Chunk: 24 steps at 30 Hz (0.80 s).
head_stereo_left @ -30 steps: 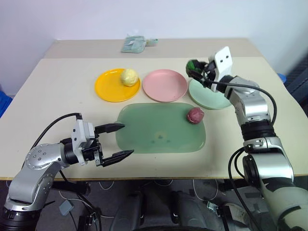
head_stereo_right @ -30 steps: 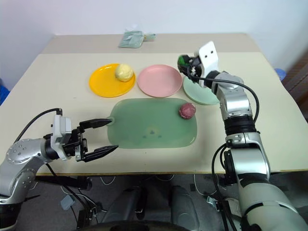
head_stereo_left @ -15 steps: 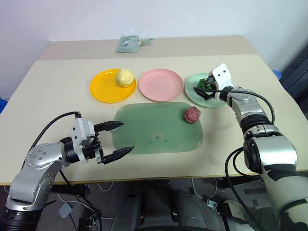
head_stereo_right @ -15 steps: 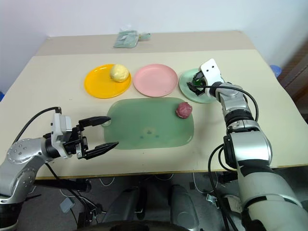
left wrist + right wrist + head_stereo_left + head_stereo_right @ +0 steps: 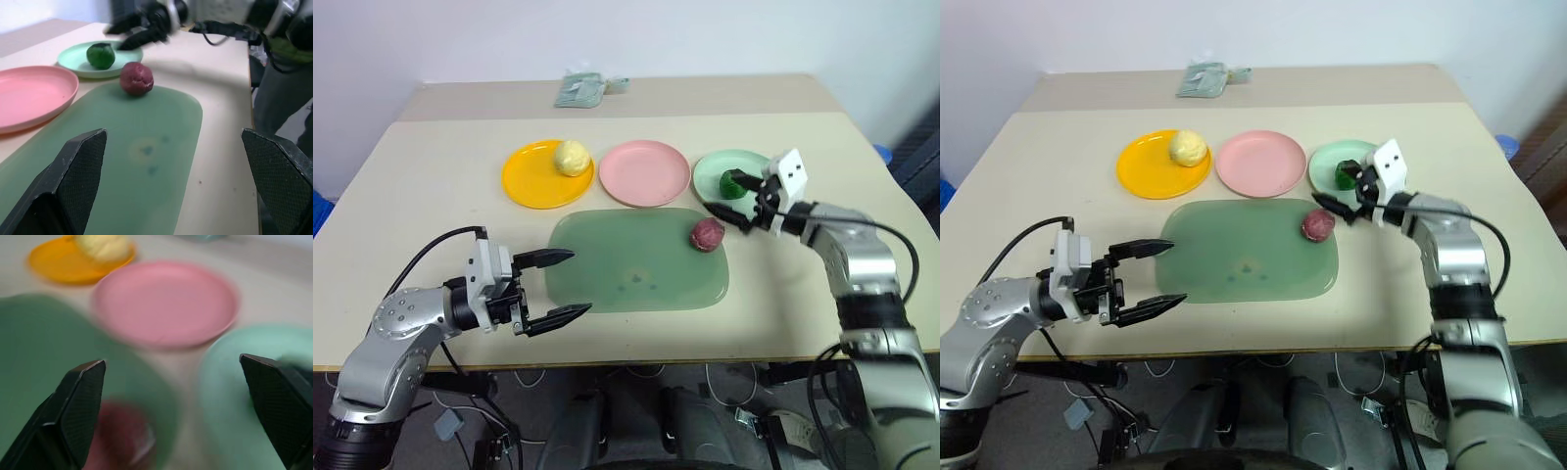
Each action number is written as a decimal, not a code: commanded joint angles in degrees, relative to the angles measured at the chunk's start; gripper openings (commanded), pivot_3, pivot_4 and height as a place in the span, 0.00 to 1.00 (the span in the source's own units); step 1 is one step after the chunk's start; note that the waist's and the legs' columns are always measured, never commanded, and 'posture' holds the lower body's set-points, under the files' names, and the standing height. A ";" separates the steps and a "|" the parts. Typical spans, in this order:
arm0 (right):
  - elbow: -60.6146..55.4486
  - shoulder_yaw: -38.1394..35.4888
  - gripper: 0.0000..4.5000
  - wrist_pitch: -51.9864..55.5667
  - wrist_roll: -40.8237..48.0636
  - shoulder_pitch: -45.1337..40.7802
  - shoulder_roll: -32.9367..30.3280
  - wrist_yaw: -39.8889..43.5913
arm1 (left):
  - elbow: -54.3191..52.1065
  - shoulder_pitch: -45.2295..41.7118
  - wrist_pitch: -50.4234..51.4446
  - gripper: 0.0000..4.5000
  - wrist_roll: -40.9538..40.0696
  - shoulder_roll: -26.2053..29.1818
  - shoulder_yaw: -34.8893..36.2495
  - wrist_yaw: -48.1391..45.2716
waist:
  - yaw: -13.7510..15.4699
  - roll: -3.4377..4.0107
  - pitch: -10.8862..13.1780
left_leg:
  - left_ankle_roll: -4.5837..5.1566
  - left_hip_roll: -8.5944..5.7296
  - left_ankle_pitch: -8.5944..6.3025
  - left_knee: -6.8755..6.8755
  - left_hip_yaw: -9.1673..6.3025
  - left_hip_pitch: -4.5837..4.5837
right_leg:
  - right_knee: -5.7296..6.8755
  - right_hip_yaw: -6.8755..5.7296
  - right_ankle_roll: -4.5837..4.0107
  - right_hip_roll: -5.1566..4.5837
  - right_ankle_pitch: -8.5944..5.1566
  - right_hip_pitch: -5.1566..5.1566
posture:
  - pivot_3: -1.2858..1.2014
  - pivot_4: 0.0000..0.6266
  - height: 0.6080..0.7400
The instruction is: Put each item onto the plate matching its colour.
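While the right gripper [image 5: 736, 204] hung spread and empty at centre right, the left gripper [image 5: 560, 286] waited wide apart at lower left, the green chunk [image 5: 735, 183] sat on the mint plate [image 5: 713, 172], the yellow lump [image 5: 573, 157] on the orange-yellow plate [image 5: 527, 181], the pink plate [image 5: 644, 173] was bare, and the maroon ball [image 5: 708, 234] lay on the green mat [image 5: 626, 264].

In the right wrist view the maroon ball [image 5: 122, 440] is a blur cut by the frame edge, and the mint plate [image 5: 244, 382] runs off frame.
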 commanded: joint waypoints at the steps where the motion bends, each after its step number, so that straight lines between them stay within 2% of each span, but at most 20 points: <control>1: -5.64 0.14 0.99 2.76 0.53 1.35 -1.13 -1.22 | 0.40 -1.39 -0.29 1.00 -0.17 0.21 -0.26 -0.63 | -0.02 0.01 0.00 | 0.00 0.00 0.00 0.00 0.00 0.01 | 0.01 0.00 -0.02 0.00 -0.01 0.00 | 0.52 0.24 1.00; 12: -1.62 3.22 0.99 3.52 0.06 2.02 0.68 -1.96 | 0.82 -2.48 -0.35 1.00 -0.21 0.11 -0.80 -0.62 | 0.19 -0.01 0.00 | 0.00 0.00 0.00 0.03 0.01 -0.01 | -0.03 -0.01 -0.02 -0.01 -0.01 0.02 | 0.52 0.24 1.00; 15: -0.08 3.62 0.81 2.73 -0.03 1.11 0.75 -1.78 | 0.27 -1.64 -0.32 1.00 -0.30 0.35 -0.21 -0.27 | 0.16 0.00 0.00 | 0.00 0.00 0.00 0.02 0.01 -0.01 | -0.03 0.00 -0.02 -0.01 -0.01 0.02 | 0.52 0.24 1.00; 17: -0.40 3.55 0.63 2.86 0.63 0.47 0.90 -1.33 | -0.14 -0.89 -0.32 1.00 -0.35 0.46 0.22 0.05 | 0.16 -0.01 0.00 | 0.00 0.00 0.00 0.02 0.01 -0.01 | -0.03 0.00 -0.01 -0.01 -0.01 0.01 | 0.52 0.24 1.00; 18: -0.63 3.54 0.58 2.90 0.94 0.07 1.10 -1.15 | -0.27 -0.61 -0.32 1.00 -0.36 0.45 0.39 0.27 | 0.16 0.00 0.00 | 0.00 0.00 0.00 0.02 0.01 -0.01 | -0.03 -0.01 -0.02 -0.01 -0.01 0.01 | 0.52 0.24 1.00; 20: -0.68 3.53 0.54 2.29 1.31 -0.95 1.86 -1.11 | -0.52 -0.23 -0.36 1.00 -0.41 0.40 0.59 0.76 | 0.12 0.00 0.00 | 0.00 0.00 0.00 0.02 0.00 -0.01 | -0.03 -0.01 0.00 -0.01 0.00 0.01 | 0.52 0.24 1.00; 24: 4.06 3.83 0.54 -3.18 0.96 -6.93 6.40 -1.86 | -0.97 -0.49 1.31 1.00 -2.37 -2.02 2.06 5.70 | -0.11 0.00 0.00 | 0.00 0.01 0.00 0.01 0.01 0.00 | -0.02 -0.01 0.03 0.00 0.01 0.00 | 0.52 0.24 1.00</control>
